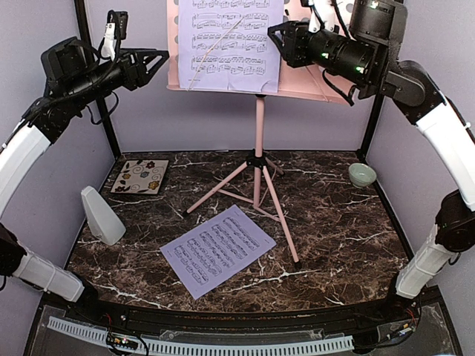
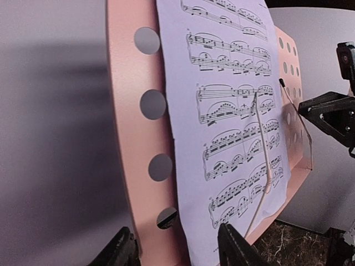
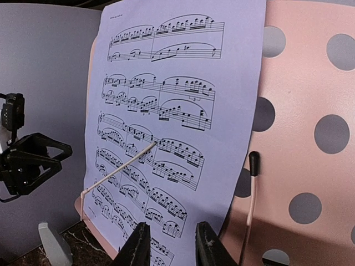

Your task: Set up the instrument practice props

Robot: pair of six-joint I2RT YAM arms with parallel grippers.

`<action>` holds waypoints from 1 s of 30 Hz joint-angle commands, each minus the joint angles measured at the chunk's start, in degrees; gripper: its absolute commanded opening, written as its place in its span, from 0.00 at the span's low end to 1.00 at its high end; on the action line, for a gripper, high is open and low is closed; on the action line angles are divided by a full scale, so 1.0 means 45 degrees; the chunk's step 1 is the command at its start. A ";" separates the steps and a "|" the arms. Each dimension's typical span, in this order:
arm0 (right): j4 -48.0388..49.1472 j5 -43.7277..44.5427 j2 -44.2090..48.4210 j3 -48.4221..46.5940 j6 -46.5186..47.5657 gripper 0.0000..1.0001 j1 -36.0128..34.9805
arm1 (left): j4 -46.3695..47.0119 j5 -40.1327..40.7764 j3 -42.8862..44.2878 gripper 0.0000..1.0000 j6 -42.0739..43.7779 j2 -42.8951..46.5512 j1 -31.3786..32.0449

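Observation:
The pink music stand (image 1: pixel 260 126) stands at the back middle of the table on thin tripod legs. One lavender sheet-music page (image 1: pixel 226 44) rests on its perforated plate (image 2: pixel 130 138) under a thin wire arm (image 3: pixel 119 166). A second page (image 1: pixel 217 250) lies flat on the table in front of the stand. The grey pyramid metronome (image 1: pixel 102 216) stands at the left. My left gripper (image 1: pixel 162 61) is open at the plate's left edge, and its fingers (image 2: pixel 236 246) frame that edge. My right gripper (image 1: pixel 274 38) is open in front of the page's lower right part (image 3: pixel 183 166).
A floral tile (image 1: pixel 140 176) lies at the back left. A pale-green bowl (image 1: pixel 361 174) sits at the back right. The stand's legs (image 1: pixel 282 215) spread over the table's middle. Lavender walls and black frame posts (image 1: pixel 100 111) enclose the table.

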State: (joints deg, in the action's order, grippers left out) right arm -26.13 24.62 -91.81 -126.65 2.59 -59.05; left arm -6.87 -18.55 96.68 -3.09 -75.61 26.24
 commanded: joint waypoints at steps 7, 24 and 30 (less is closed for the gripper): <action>0.0628 0.0826 0.0207 0.0284 -0.0380 0.28 -0.0179 | 0.0509 -0.1983 0.1557 0.48 0.0079 -0.0731 -0.0030; 0.0729 0.1152 0.0207 0.0374 -0.0151 0.28 -0.0179 | 0.1701 -0.2626 0.2498 0.39 -0.1245 -0.2025 -0.0021; 0.0749 0.1200 0.0208 0.0448 -0.0165 0.27 -0.0179 | 0.2003 -0.2750 0.2568 0.33 -0.1601 -0.2209 -0.0023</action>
State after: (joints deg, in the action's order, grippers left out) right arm -25.34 28.80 -91.81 -124.99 1.61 -59.31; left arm -1.08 -29.67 106.08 -8.62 -85.73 26.24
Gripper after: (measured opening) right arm 0.275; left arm 0.350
